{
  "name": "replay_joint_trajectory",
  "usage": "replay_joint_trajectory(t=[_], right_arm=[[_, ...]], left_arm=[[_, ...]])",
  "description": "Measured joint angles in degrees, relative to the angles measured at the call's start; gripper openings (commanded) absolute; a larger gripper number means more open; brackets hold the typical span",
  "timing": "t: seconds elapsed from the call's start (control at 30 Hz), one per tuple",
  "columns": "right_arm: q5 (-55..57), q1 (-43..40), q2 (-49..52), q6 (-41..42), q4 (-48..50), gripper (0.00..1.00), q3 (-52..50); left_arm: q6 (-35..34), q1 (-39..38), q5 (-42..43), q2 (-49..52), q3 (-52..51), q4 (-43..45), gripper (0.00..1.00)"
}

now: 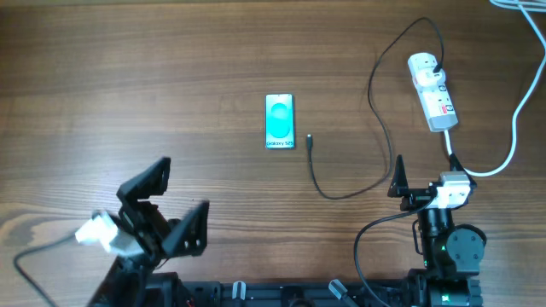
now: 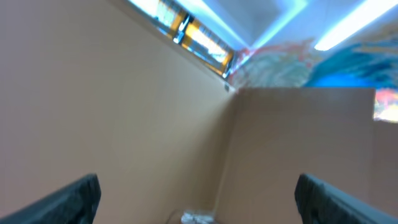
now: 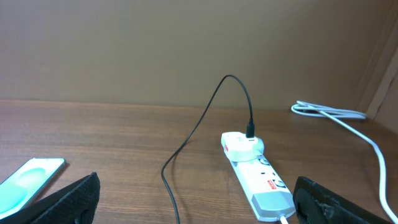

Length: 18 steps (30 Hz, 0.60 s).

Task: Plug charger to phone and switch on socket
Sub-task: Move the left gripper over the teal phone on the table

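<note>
Charger [image 1: 309, 143] thin black cable, tip loose beside cyan phone [image 1: 279, 121] | left gripper [image 1: 183, 183] wide open, empty | right gripper [image 3: 195, 180] same

Dark lettering on the phone [image 1: 279, 120] appears to read "Galaxy", the rest illegible.
</note>
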Motion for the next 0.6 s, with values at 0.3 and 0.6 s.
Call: replay_joint_trajectory(t=[0.3,0.6], right_arm=[[0.00,0.00,-0.02,0.00,0.00,1.00,-0.04],[0.00,0.00,-0.02,0.00,0.00,1.00,-0.04]], left_arm=[[15.93,0.00,-1.97,24.37,34.97,-49.57,1.00],[16.17,-0.48,0.98,37.66,36.83,-48.48,0.99]])
